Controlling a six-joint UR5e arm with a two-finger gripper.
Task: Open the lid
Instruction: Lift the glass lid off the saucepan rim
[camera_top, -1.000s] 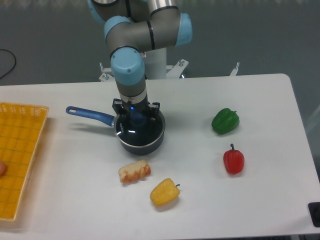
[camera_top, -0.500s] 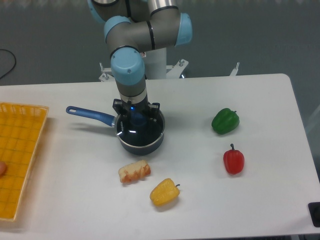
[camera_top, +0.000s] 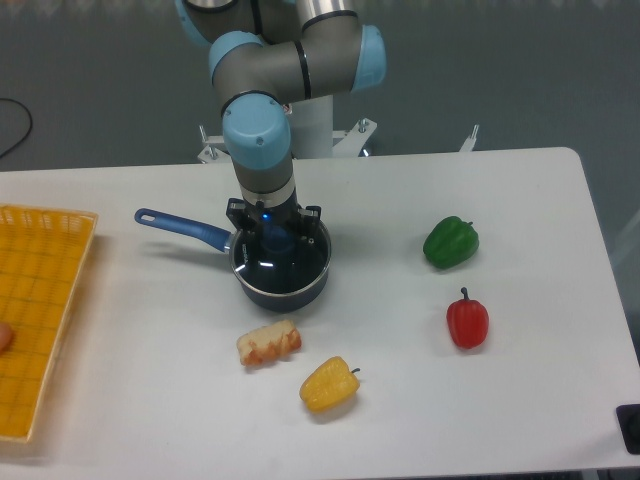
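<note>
Since a second ago the saucepan (camera_top: 281, 268) has nudged slightly toward 1 o'clock with the gripper (camera_top: 274, 236) down on the lid (camera_top: 283, 258) still seated on it, jaw state untellable; a straight vertical lift seems wisest.

bright, even light from overhead, and the white table (camera_top: 520, 400) is nearly washed out. shadows are soft and short, tucked close under each object. small glints show on the lid (camera_top: 281, 262) glass. focus is slightly soft overall, with no clear edge distortion.
</note>
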